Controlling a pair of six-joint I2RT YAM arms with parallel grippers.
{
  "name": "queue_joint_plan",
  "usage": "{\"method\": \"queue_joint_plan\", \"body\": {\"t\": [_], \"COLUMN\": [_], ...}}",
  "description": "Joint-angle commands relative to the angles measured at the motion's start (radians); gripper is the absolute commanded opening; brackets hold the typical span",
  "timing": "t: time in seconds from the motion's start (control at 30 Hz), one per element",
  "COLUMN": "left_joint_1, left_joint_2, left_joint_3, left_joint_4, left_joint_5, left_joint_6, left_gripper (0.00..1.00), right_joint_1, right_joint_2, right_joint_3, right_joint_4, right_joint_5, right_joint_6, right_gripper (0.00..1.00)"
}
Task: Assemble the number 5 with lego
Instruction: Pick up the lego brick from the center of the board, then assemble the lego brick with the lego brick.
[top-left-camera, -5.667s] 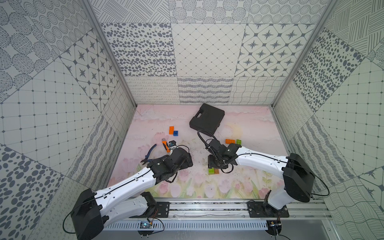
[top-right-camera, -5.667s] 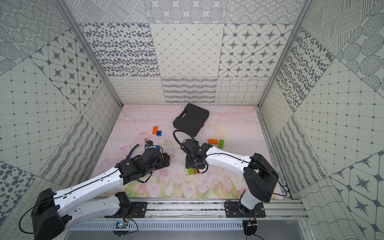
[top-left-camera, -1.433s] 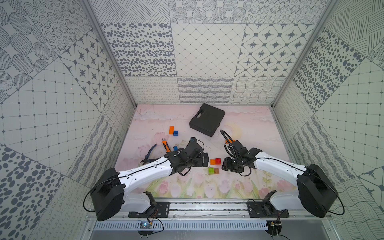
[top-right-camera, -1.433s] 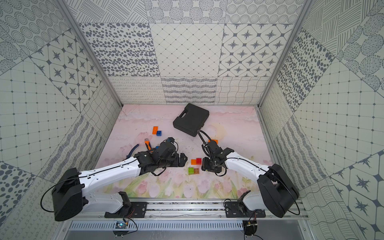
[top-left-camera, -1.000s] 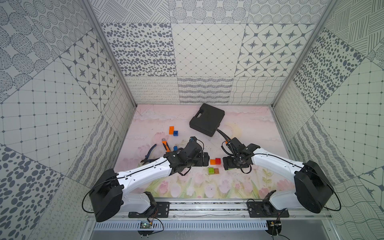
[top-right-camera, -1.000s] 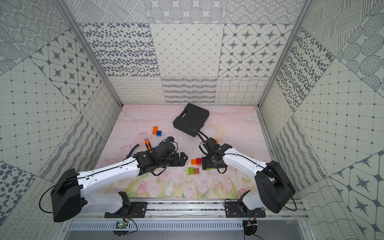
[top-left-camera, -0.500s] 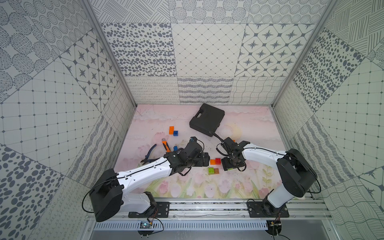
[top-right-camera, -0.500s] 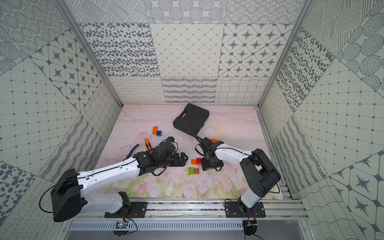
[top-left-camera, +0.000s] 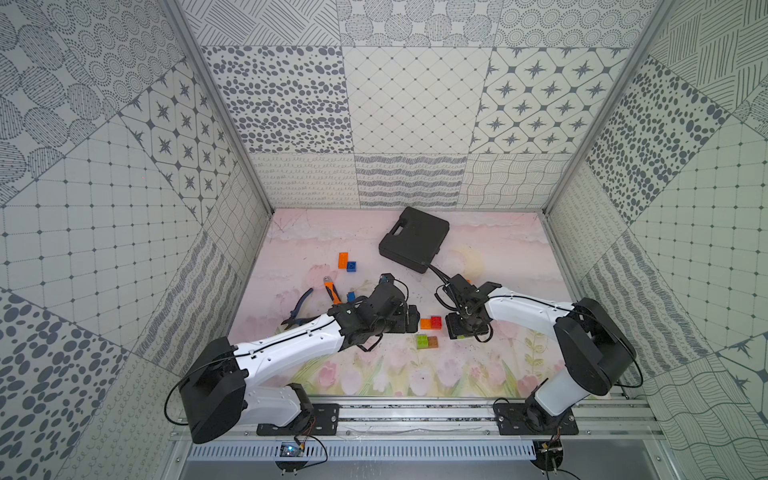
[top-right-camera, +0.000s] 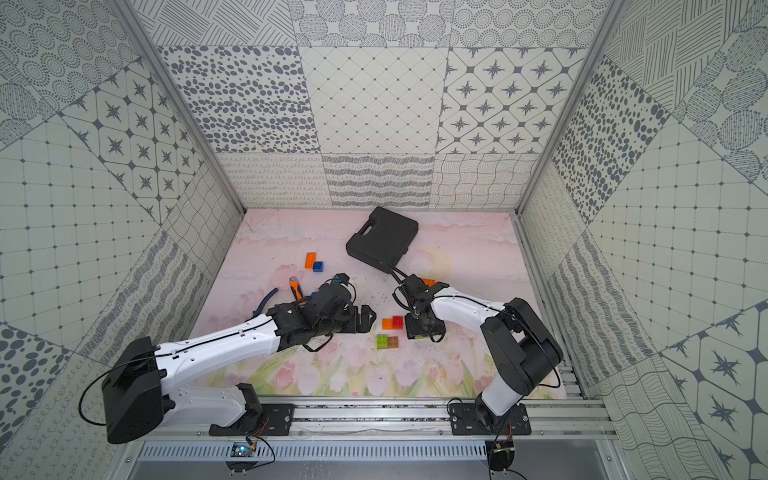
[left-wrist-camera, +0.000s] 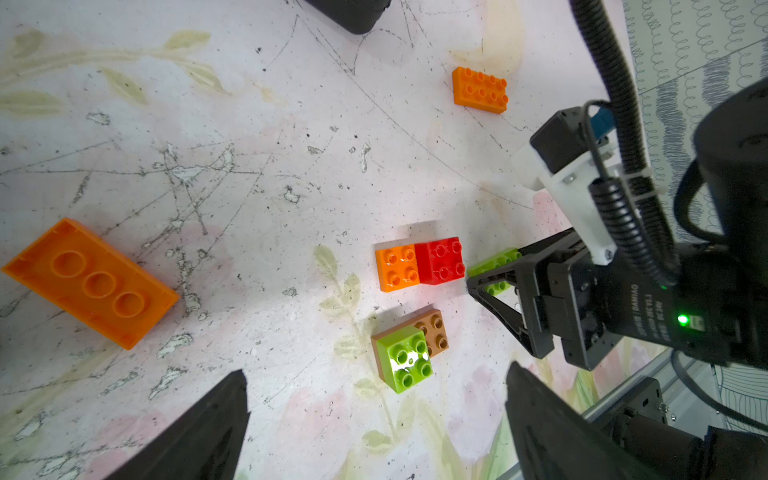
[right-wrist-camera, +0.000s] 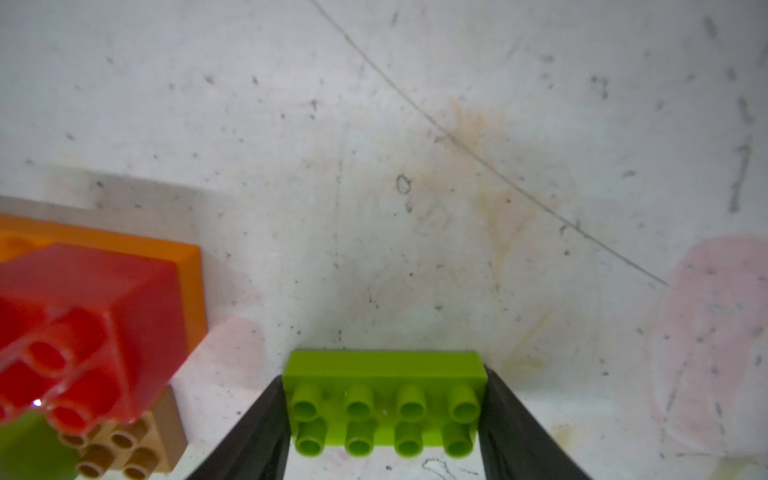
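Right gripper (top-left-camera: 466, 328) swung in beside the orange-and-red stack (top-left-camera: 430, 323) and narrowed until its jaws press both ends of the long green brick (right-wrist-camera: 384, 370), so the grip for the 5 looks ready, while the left gripper (top-right-camera: 365, 318) hangs wide open and empty.

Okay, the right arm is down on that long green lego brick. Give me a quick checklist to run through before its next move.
1. Grip: the right gripper presses on both short ends of the long green brick: ok.
2. Alignment: the brick sits square in the grip, studs up: ok.
3. Lift: whether the brick is off the table: cannot tell.
4. Clearance: the red square brick is apart from the right gripper, though close: ok.
5. Other arm: the left gripper is open and holds nothing: ok.
6. Number 5 finished: not ok.
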Motion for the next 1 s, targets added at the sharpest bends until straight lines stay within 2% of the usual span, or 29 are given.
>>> {"method": "queue_joint_plan", "body": {"t": [0.0,0.2,0.33,0.63,0.97], "left_joint_1": [-0.004,-0.004,-0.004,-0.002,0.017], "left_joint_2": [0.001,-0.003,-0.025,-0.104,-0.199], "left_joint_3": [0.004,-0.006,-0.038,-0.145,-0.206], "left_joint_4": [0.020,0.022,0.017,0.058,0.056], "left_joint_5": [-0.030,-0.051,-0.082,-0.103,-0.143], "left_joint_6": [-0.006,-0.010,-0.040,-0.095,-0.102], "left_gripper": [1.00,1.00,1.00,1.00,1.00], "right_joint_1": [0.010,0.045,0.114,0.250,0.294], "right_joint_2": [-0.026,-0.135,-0.148,-0.079,0.041], "right_joint_3": [-0.038,-0.035,-0.013,0.091,0.225], "right_joint_4": [0.011,-0.012,-0.023,-0.043,-0.132], "right_joint_5": [-0.077,-0.116,-0.107,-0.059,0.019], "right_joint_6": [0.074,0.184,0.251,0.321,0.362], "right_gripper": [0.60,0.59,0.60,0.60,0.60]}}
